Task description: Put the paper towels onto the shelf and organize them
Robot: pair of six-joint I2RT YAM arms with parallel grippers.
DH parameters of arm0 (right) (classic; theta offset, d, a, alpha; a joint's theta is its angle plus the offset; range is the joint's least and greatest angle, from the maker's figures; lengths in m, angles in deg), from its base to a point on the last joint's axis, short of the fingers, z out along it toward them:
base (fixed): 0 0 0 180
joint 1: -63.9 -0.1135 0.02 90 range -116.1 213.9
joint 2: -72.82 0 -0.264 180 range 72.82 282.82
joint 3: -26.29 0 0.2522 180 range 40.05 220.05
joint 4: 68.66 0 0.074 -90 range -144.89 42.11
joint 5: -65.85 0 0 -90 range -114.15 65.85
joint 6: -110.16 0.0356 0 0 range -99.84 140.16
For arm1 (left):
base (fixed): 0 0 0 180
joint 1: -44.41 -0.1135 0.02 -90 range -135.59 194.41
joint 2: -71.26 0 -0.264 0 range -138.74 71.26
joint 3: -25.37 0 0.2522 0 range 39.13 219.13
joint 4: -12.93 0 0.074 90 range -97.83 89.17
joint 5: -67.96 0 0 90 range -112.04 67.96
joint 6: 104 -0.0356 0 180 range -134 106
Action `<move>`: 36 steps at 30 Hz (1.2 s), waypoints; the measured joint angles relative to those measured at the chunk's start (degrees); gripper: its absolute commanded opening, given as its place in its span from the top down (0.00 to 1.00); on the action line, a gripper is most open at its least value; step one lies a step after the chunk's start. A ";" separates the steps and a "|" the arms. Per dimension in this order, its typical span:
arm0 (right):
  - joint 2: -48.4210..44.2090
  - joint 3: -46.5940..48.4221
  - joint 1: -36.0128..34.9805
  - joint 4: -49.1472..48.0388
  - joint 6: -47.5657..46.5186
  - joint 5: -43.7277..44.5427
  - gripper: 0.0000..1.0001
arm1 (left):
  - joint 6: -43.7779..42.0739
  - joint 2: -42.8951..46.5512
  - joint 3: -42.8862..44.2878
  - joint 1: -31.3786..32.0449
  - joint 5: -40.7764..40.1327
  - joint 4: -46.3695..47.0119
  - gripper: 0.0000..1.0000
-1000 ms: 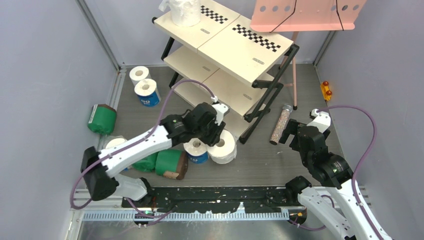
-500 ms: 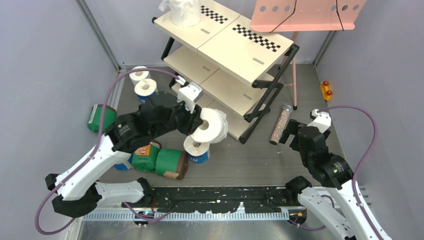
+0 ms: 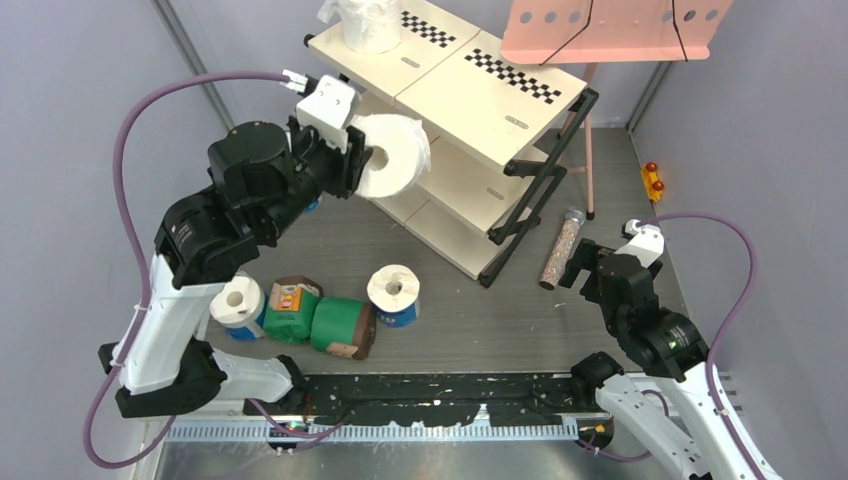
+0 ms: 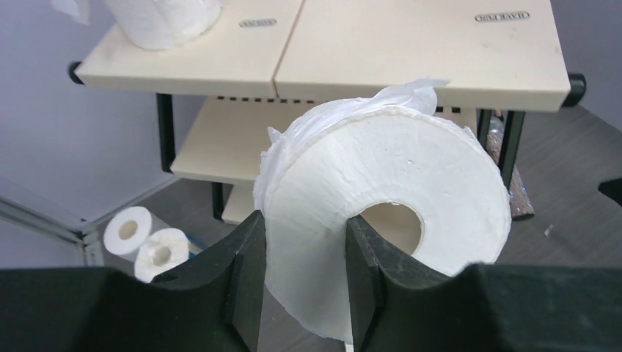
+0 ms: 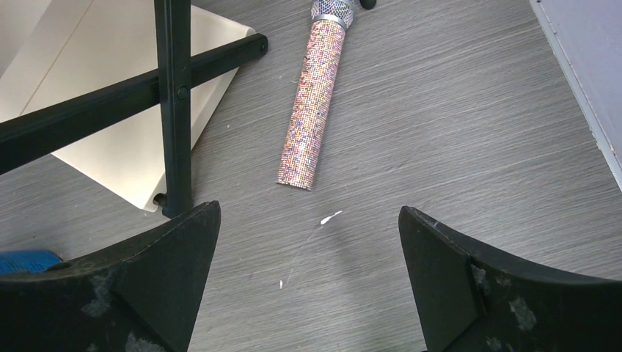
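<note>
Left wrist, left pincer (image 4: 304,238) clamping white roll (image 4: 440,183), core seemingly half hidden

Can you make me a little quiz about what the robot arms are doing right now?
1. True or false: the left fingers grip a paper towel roll up in the air beside the shelf.
2. What colour is that roll? A) blue B) white C) green
3. Fill in the gap: the right fingers are ____ and hold nothing.

Key: 1 true; 2 B; 3 open.
</note>
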 measured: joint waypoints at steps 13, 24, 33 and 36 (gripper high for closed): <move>-0.20 0.00 0.00 0.00 0.22 0.02 0.01 | -14.45 -12.66 10.88 -1.03 -5.35 15.26 0.80; -0.20 0.00 0.00 0.00 0.22 0.24 0.01 | -16.59 -16.74 11.56 -5.07 -3.93 20.98 0.61; -0.20 -0.02 0.00 0.00 0.22 0.22 0.01 | -14.93 -17.79 12.50 -7.52 -1.44 22.51 0.59; -0.20 -0.11 0.00 0.00 0.22 0.22 0.01 | -14.08 -18.69 12.59 -8.41 -0.61 23.30 0.58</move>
